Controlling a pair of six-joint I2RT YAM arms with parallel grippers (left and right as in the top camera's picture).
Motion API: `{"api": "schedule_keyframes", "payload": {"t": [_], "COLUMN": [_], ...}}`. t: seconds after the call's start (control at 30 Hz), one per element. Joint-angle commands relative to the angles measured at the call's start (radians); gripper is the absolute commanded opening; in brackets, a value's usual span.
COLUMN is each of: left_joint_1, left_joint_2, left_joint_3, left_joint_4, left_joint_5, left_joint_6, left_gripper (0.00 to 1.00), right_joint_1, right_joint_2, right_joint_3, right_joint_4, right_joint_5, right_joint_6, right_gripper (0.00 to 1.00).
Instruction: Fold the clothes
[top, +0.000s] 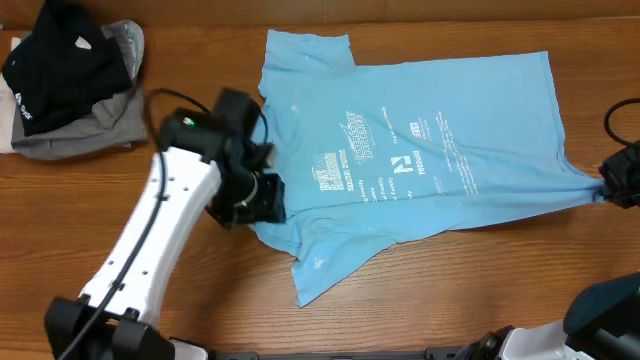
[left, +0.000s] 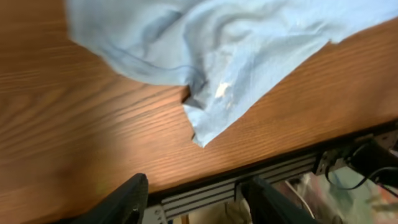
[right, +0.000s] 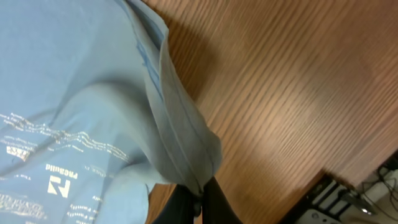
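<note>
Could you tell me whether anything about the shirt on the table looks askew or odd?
The sky-blue T-shirt lies slanted and wrinkled, one corner stretched to a peak, pinched in the right fingers.

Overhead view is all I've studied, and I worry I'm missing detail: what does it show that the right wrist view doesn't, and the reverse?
Only overhead: the whole T-shirt spread out, a black garment lying on a grey garment at the far left, and the left tool by the T-shirt's left edge. Only right wrist: the right tool pinched shut on a bunched fold of the T-shirt, close up. Both: blue fabric with white lettering, and the wooden table.
</note>
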Motion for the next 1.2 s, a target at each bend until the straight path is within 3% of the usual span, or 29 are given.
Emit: {"api": "schedule_keyframes", "payload": {"t": [0.0,0.17,0.47,0.77,0.87,1.0,1.17], "left_joint_1": [-0.041,-0.088,-0.125,-0.147,-0.169,-0.236,-0.293], "left_joint_2": [-0.01,0.015,0.179,0.307,0.304,0.305,0.305], "left_joint_3": [-0.134,-0.264,-0.274,-0.274,-0.274,-0.274,-0.291], "left_joint_4": [0.076,0.211,0.262,0.257,0.258,0.261,0.298], "left_joint_5": [0.071,0.088,0.037,0.041,0.032,-0.132,-0.194], "left_joint_6": [0.02,0.022,0.022,0.024,0.021,-0.097,-0.155], "left_gripper": [0.55,0.6,0.66,0.51,0.52,0.56,0.6], "right_joint_1": [-0.001,-0.001,-0.001,-0.001,-0.001,-0.001,-0.001], "right_joint_2": [-0.018,-0.018,-0.018,-0.018,-0.018,-0.018,-0.018], "right_joint_3": [-0.005,-0.005,-0.005,-0.005,-0.005,-0.005,-0.005], "right_joint_4": [0.02,0.033,0.029,0.031,0.036,0.041,0.037], "right_joint_5": [0.009,-0.003,-0.009,-0.009,-0.008,-0.009,-0.009], "right_joint_6": [0.008,0.008,0.004,0.004,0.004,0.004,0.003], "right_gripper": [0.04,0.04,0.04,0.04,0.04,0.04,0.04]}}
